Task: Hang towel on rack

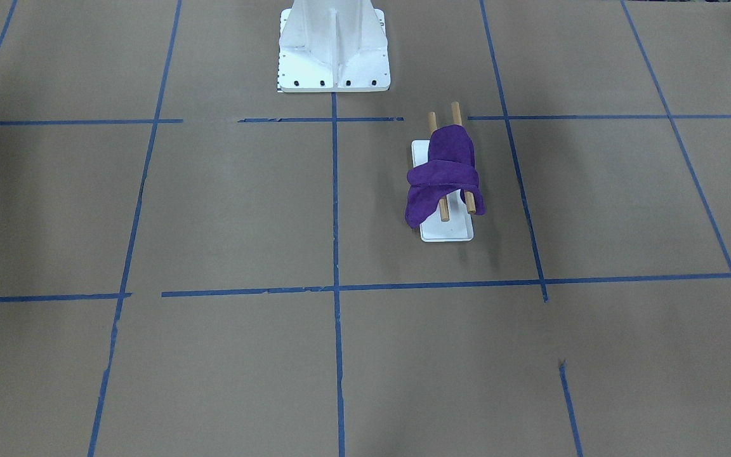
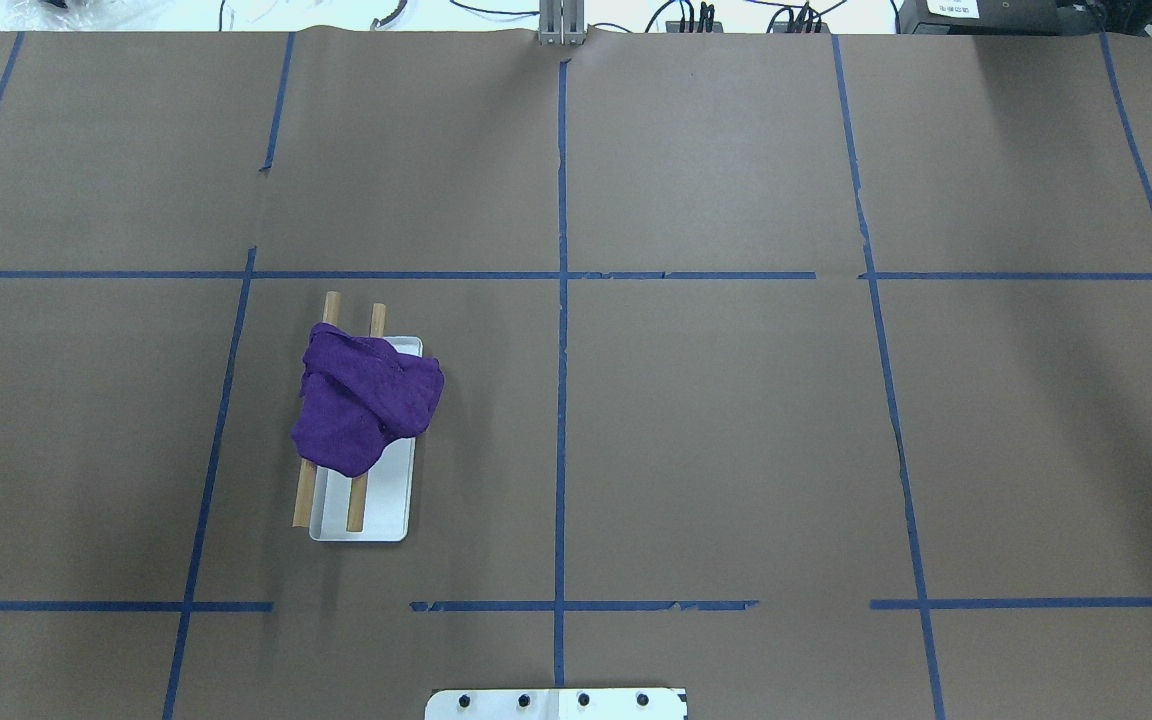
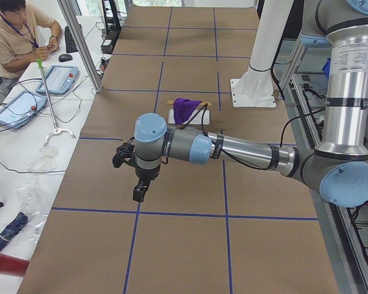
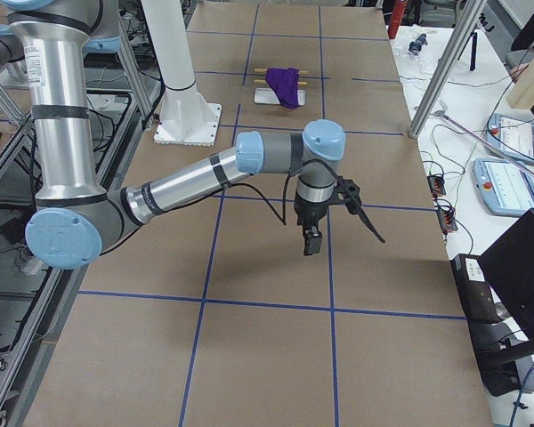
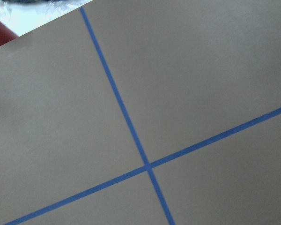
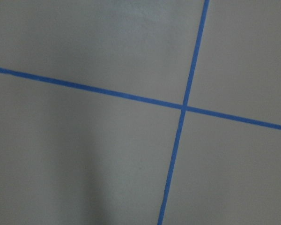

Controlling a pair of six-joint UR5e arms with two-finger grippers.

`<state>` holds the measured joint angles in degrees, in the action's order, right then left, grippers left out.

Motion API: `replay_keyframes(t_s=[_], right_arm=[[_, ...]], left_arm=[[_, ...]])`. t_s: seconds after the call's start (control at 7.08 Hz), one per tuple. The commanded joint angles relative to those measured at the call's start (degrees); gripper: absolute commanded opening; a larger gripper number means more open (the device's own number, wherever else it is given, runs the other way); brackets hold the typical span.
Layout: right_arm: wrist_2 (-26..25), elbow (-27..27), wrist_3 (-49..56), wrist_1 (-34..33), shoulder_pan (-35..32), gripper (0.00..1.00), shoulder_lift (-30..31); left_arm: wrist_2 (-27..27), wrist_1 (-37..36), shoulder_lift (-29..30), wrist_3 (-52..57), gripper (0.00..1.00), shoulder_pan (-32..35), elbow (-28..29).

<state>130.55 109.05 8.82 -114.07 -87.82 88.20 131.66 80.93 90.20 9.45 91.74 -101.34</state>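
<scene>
Two claws: left claw [image 3: 120, 157] and right claw [image 4: 363, 213] are hanging above the worktop [image 2: 736, 420], well apart from the rack [image 2: 388, 500]; spread or pressed together, cannot tell.
Towel: purple towel [image 2: 361, 405] is lying bunched across both dowels [image 2: 357, 505].
Rack: is standing on the robot's left half.

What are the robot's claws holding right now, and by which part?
Nothing, it seems. The purple towel is draped over the rack, far from the left claw and the right claw; neither appears to have anything in it.
</scene>
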Motion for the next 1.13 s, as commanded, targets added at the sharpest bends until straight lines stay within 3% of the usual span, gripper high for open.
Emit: replay_keyframes(t_s=[0.0, 0.42, 0.57, 0.99], right_arm=[[1.90, -5.58, 0.24, 1.74, 0.28, 1.00, 1.00], [1.99, -8.49, -0.29, 9.36, 1.52, 1.00, 2.50], [2.86, -8.85, -0.38, 10.18, 1.52, 1.00, 2.50], [5.77, -9.47, -0.12, 10.36, 1.52, 1.00, 2.50]], left_arm=[[2.37, -4.03, -1.25, 0.48, 1.00, -1.46, 0.52], [2.98, -0.19, -1.34, 0.48, 1.00, -2.88, 0.61], [3.69, 3.49, -1.60, 0.39, 1.00, -2.88, 2.53], [3.69, 3.71, -0.73, 0.57, 1.00, -2.88, 3.60]])
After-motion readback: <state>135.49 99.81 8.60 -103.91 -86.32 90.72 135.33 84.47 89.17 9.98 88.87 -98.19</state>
